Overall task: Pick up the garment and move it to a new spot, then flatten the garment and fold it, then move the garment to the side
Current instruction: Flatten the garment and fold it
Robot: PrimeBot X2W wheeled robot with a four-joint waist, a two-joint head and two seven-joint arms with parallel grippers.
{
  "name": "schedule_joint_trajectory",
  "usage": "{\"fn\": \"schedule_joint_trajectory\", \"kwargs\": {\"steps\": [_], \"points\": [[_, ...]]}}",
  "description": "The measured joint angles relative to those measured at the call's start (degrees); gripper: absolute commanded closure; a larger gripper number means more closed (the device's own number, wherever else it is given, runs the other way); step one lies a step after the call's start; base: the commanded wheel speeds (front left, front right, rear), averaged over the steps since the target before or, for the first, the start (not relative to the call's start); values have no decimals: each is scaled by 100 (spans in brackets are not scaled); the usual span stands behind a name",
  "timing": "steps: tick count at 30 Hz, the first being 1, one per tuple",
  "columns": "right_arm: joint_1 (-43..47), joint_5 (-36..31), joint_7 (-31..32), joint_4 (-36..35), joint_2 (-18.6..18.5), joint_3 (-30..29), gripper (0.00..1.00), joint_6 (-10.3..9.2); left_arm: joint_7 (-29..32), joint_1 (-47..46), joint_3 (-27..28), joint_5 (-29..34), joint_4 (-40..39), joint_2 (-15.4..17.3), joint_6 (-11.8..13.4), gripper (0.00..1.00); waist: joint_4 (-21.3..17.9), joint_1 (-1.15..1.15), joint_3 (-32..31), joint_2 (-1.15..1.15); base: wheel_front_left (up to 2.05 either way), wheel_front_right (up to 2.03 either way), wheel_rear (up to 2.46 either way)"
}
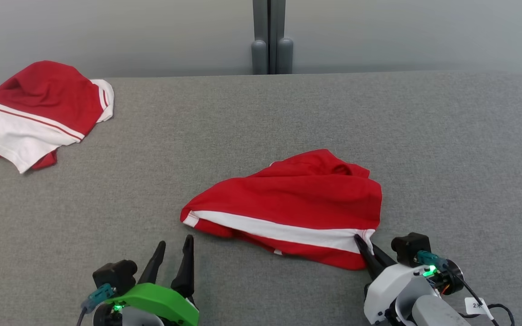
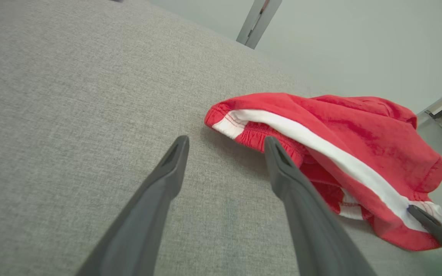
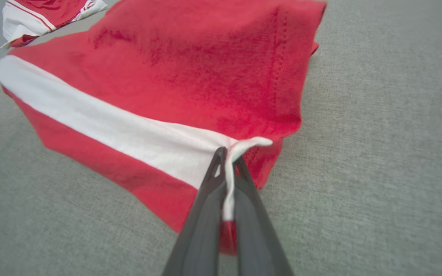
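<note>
The right pincer (image 1: 364, 242) is clamping the white-striped corner of the red garment (image 1: 297, 199), soft and likely light, lying crumpled at the grey worktop's (image 1: 288, 113) near middle, while the left pincer (image 1: 175, 241) is hovering apart beside the other striped corner, probably the best second hold.

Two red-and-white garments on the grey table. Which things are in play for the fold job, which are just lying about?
In play: crumpled red garment with white stripe, centre; right claw, shut on its near white-edged corner; left claw, open, near its other end.
Lying about: bunched red-and-white garment, far left of the grey fabric table; grey posts behind the table.
</note>
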Motion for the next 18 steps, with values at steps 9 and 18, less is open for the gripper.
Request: {"fn": "schedule_joint_trajectory", "kwargs": {"steps": [9,18], "points": [[-47,-211,-22,24,-1,-164,100,1,252,-479,-642,-1604,449,44,0,0,-103,0,50,0,0,0,0],[-86,-380,14,-42,0,-186,100,1,79,-843,-1065,-2694,442,54,0,0,-167,0,204,0,0,0,0]]}}
